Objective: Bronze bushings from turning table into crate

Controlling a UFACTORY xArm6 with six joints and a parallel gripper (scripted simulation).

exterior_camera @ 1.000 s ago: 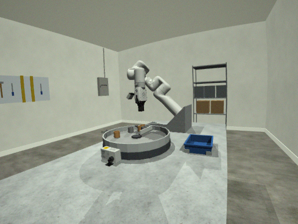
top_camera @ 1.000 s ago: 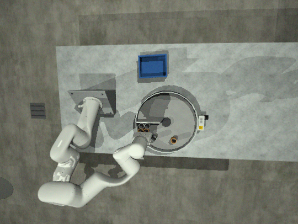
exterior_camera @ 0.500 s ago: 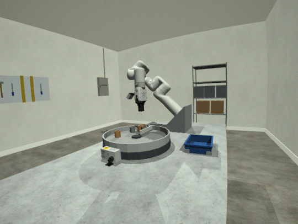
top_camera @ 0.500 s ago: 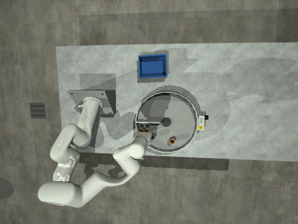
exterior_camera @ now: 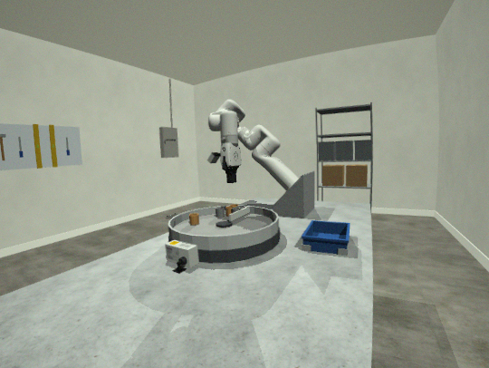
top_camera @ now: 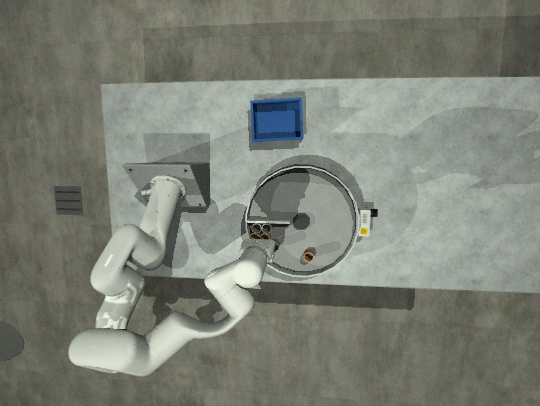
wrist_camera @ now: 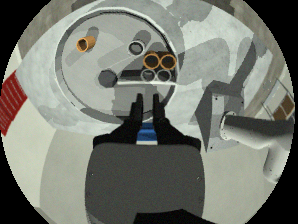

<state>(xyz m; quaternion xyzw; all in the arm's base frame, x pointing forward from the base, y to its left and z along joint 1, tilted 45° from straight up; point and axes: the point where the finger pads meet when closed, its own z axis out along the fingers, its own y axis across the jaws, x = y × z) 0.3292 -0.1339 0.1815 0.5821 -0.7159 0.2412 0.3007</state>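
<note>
The round turning table (top_camera: 302, 220) holds one bronze bushing (top_camera: 308, 259) standing alone near its rim; it also shows in the wrist view (wrist_camera: 85, 44) and in the side view (exterior_camera: 194, 219). Two steel bushings stand against a straight bar (wrist_camera: 147, 83), with two more bronze bushings beside them. Another steel bushing (wrist_camera: 136, 47) stands apart. My gripper (exterior_camera: 231, 178) hangs high above the table's edge near this cluster, pointing down. Its fingers are nearly together with nothing between them. The blue crate (top_camera: 277, 120) looks empty.
A dark hub (top_camera: 302, 220) sits at the table's centre. A small motor box (exterior_camera: 181, 255) with a yellow label is fixed to the table's rim. The arm's wedge-shaped base (exterior_camera: 296, 196) stands behind the table. A shelf rack (exterior_camera: 344, 151) is at the far wall.
</note>
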